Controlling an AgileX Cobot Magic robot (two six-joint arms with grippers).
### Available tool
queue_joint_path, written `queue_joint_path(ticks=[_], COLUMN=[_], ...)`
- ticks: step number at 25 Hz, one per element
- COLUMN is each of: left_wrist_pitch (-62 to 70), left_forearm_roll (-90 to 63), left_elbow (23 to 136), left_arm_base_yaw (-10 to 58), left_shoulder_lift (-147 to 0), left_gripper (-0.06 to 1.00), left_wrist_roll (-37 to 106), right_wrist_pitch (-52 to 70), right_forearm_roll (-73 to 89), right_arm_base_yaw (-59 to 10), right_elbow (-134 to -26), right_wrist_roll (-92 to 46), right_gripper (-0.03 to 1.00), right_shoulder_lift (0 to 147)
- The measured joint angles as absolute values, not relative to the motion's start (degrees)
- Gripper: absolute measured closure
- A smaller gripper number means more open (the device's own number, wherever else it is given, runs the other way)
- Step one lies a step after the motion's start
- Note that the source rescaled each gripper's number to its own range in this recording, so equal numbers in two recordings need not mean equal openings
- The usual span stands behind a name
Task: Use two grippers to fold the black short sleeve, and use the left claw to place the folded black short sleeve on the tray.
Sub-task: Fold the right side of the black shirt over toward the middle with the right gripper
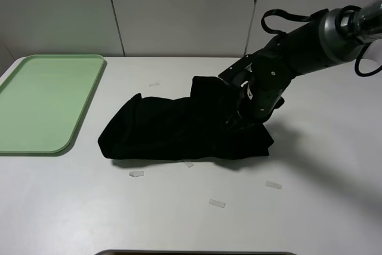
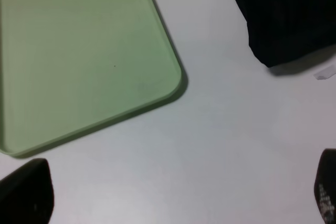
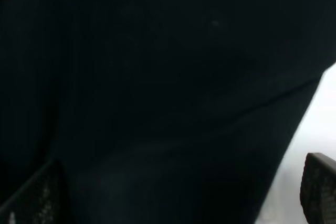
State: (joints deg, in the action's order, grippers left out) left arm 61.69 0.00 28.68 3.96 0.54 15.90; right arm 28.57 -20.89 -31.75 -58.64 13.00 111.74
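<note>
Exterior high — black short sleeve point(image 1: 167, 132) lies bunched near tray point(image 1: 42, 103), not touching.

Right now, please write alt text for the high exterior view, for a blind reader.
A black short sleeve lies bunched on a white table, the right gripper low over one end; beyond the other end sits an empty green tray.

I'm seeing the tray point(image 1: 42, 100) lying at the left of the counter point(image 1: 325, 219); the short sleeve point(image 1: 167, 131) is lying apart, to its right, under my right gripper point(image 1: 242, 117).
</note>
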Motion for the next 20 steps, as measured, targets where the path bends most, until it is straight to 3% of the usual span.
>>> queue_joint_path(ticks=[9, 20], left_wrist_pitch=[61.7, 61.7], left_forearm_roll=[0.0, 0.0], left_elbow=[28.7, 28.7], left_arm_base_yaw=[4.0, 4.0], left_shoulder_lift=[0.5, 0.5], left_gripper=[-0.06, -0.06], left_wrist_roll=[15.9, 15.9], right_wrist_pitch=[24.3, 24.8], right_forearm_roll=[-17.4, -15.4], right_arm_base_yaw=[-36.0, -36.6], right_elbow=[-58.3, -58.3], right_wrist_roll=[17.3, 18.3], right_gripper=[-0.03, -0.03], right_shoulder_lift=[111.7, 106.5])
